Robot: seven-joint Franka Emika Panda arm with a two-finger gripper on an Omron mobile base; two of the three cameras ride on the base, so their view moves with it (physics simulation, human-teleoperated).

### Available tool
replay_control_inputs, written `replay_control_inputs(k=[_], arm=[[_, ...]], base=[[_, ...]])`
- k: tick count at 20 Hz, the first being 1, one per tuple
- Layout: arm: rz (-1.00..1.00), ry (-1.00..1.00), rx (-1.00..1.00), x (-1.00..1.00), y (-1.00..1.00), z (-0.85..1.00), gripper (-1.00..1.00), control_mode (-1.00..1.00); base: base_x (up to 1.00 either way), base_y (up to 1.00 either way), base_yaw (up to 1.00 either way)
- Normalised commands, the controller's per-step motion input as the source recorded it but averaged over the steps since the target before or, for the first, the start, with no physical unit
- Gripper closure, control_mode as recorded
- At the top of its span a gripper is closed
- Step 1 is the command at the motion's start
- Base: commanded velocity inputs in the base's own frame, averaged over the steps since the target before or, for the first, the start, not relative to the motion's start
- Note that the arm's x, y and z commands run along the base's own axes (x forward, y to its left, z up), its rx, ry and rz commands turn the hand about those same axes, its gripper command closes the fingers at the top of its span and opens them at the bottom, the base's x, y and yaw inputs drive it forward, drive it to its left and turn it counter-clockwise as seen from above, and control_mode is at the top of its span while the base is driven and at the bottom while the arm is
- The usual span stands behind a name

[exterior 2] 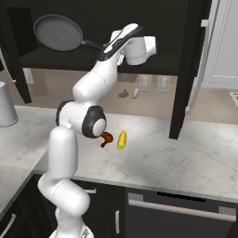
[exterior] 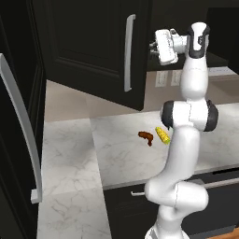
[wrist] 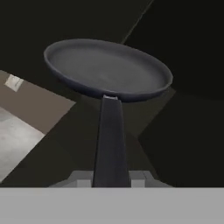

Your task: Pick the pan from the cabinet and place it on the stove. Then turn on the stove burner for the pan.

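The pan (exterior 2: 57,32) is round, shallow and dark grey, and hangs just above the shelf inside the open tall black cabinet (exterior 2: 188,69). Its long black handle (exterior 2: 91,44) runs right into my gripper (exterior 2: 104,49), which is shut on the handle's end. In the hand view the pan (wrist: 107,68) fills the upper middle. Its handle (wrist: 109,140) runs straight down between my fingertips (wrist: 81,179), with the gripper (wrist: 110,179) clamped on it. In the left base view the hand (exterior: 164,46) is raised beside the open cabinet door (exterior: 93,51), which hides the pan. The stove is out of view.
A yellow corn cob (exterior 2: 122,139) and a brown food item (exterior 2: 107,138) lie on the marble counter (exterior 2: 186,158) below the arm. A grey vessel (exterior 2: 5,106) stands at the far left in the right base view. The open door's long silver handle (exterior: 129,51) hangs near the hand.
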Motion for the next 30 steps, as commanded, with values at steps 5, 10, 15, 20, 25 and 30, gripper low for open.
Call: replay_control_inputs(k=[5, 10, 15, 20, 25, 30], arm=[[-0.15, -0.19, 0.13, -0.8, 0.0, -0.03, 1.0, -1.0], [-0.16, -0.1, 0.02, -0.84, -0.01, -0.04, 1.0, -1.0], [-0.18, 0.0, 0.0, -0.6, -0.13, -0.24, 1.0, -1.0], [-0.26, 0.0, 0.0, -0.51, -0.21, -0.19, 1.0, -1.0], [-0.25, 0.0, 0.0, -0.58, -0.21, -0.15, 1.0, -1.0], [-0.23, 0.0, 0.0, -0.6, -0.2, -0.24, 1.0, -1.0]], base=[[0.0, 0.0, 0.0], [0.0, 0.0, 0.0], [0.0, 0.0, 0.0], [0.0, 0.0, 0.0], [0.0, 0.0, 0.0], [0.0, 0.0, 0.0]])
